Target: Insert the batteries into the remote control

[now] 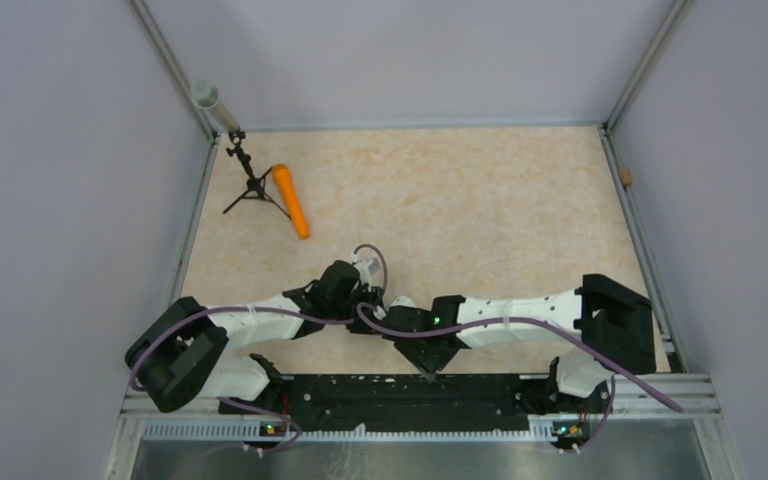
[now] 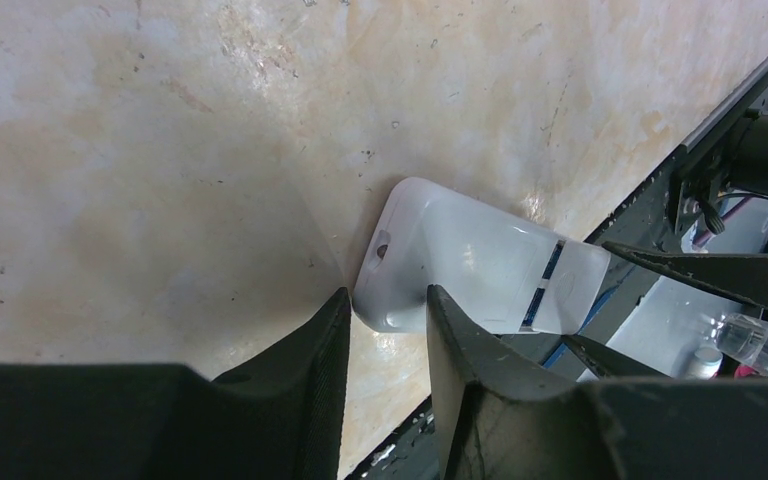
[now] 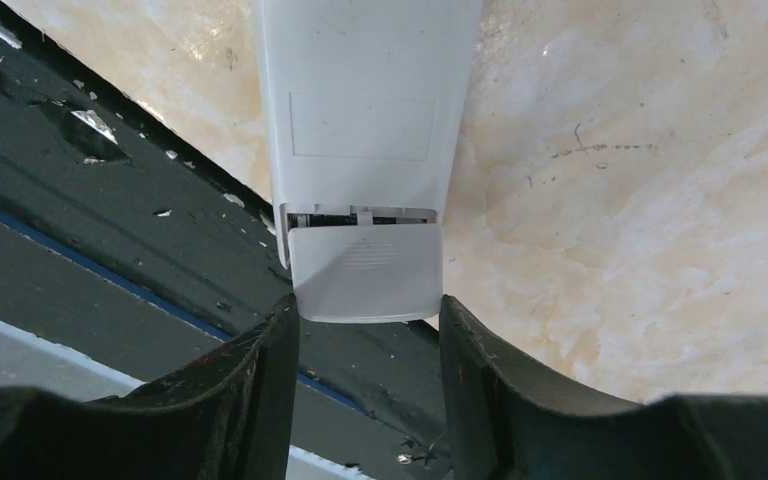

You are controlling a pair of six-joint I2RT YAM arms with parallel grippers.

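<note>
The white remote control (image 2: 460, 260) is back-side up and between both grippers, near the table's front edge. My left gripper (image 2: 385, 297) is closing on one end corner of it. At the other end, my right gripper (image 3: 368, 305) is closed on the sides of the ribbed battery cover (image 3: 365, 270). The cover is slid a little off the remote control (image 3: 360, 100), leaving a narrow dark slit. No battery shows as a separate thing in any view. In the top view the two grippers (image 1: 360, 295) (image 1: 400, 318) meet and hide the remote.
The black base rail (image 3: 110, 200) runs under the remote's cover end. An orange cylinder (image 1: 291, 200) and a small black tripod (image 1: 252, 185) lie at the far left. A grey tube (image 1: 215, 105) leans in the back left corner.
</note>
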